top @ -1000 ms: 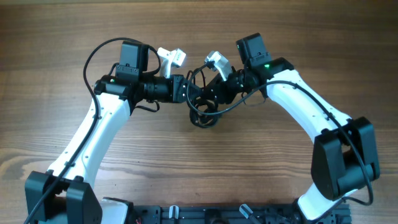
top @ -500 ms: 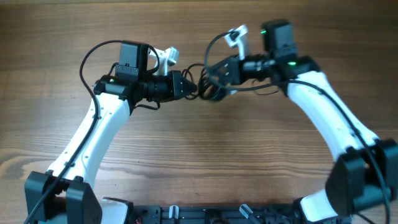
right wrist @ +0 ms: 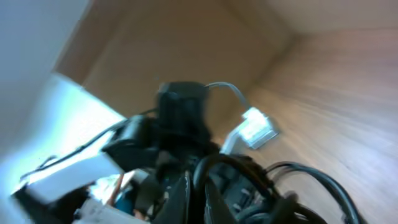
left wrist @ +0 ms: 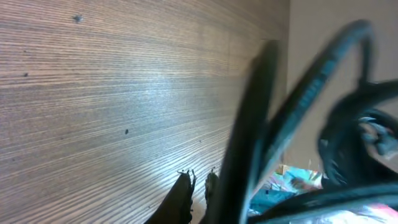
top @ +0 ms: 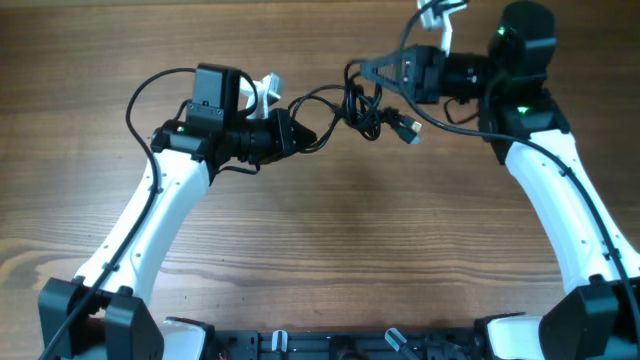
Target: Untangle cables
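Note:
The black cables (top: 363,104) hang in the air as a knotted bundle between my two grippers, above the wooden table. A metal-tipped plug end (top: 410,129) dangles at the bundle's right. My left gripper (top: 303,137) is shut on a strand that stretches right to the knot. My right gripper (top: 378,72) is shut on the bundle's upper loops. In the left wrist view the cable (left wrist: 298,112) runs blurred past the fingers (left wrist: 198,180). In the right wrist view a loop (right wrist: 249,180) sits at the jaws (right wrist: 196,193).
The wooden table (top: 330,250) lies below both arms. A white camera mount rides on the left wrist and another (top: 435,12) on the right wrist. Thick black arm wires (top: 145,85) loop beside the left arm. Dark fixtures line the front edge (top: 330,345).
My right gripper has swung up and to the right, lifting the bundle higher and pulling it out between the grippers. The left gripper has stayed nearly in place.

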Action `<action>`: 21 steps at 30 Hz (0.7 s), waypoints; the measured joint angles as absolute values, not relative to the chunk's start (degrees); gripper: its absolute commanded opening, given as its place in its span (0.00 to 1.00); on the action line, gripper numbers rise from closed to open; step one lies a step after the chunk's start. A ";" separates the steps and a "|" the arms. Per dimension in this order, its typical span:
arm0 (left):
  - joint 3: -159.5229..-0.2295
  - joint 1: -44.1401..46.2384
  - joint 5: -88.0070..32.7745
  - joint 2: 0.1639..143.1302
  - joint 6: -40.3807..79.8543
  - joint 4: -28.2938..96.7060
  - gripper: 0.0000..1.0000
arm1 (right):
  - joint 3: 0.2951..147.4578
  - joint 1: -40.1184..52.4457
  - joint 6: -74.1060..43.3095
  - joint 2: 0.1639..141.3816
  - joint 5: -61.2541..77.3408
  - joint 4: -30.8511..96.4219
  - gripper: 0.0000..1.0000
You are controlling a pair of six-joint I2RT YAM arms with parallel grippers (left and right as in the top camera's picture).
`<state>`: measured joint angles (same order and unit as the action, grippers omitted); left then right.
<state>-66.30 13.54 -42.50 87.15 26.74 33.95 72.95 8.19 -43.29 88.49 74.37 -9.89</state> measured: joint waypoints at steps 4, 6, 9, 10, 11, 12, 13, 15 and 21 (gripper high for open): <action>-66.78 13.72 -43.09 86.26 26.92 34.26 0.13 | 72.82 8.19 -53.47 88.49 79.99 -19.86 0.04; -66.76 13.76 -42.54 86.30 26.92 34.79 0.15 | 72.90 8.36 -54.04 88.49 80.79 -15.90 0.04; -66.54 13.74 -40.25 86.39 26.87 35.18 0.17 | 73.89 10.28 -48.45 87.92 77.71 2.22 0.04; -66.43 13.69 -39.88 86.52 26.87 35.18 0.17 | 74.17 11.27 -45.80 87.81 75.53 7.81 0.04; -66.32 13.69 -39.42 86.65 26.87 35.11 0.17 | 74.39 13.15 -42.48 87.79 71.70 14.33 0.04; -66.11 13.58 -38.74 86.80 26.87 35.14 0.17 | 74.37 15.35 -38.94 87.66 66.24 20.01 0.04; -65.95 13.52 -38.57 86.80 26.87 35.16 0.17 | 74.35 16.86 -37.15 87.66 62.74 22.11 0.04; -65.93 13.37 -38.06 86.83 26.87 35.11 0.17 | 74.35 19.49 -33.34 87.66 53.41 23.77 0.04; -65.93 13.37 -37.54 86.85 26.87 35.00 0.15 | 74.24 23.46 -33.91 87.64 44.10 13.76 0.04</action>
<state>-65.93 13.37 -37.54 86.85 26.87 35.00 74.24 23.46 -33.91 87.64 44.10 13.76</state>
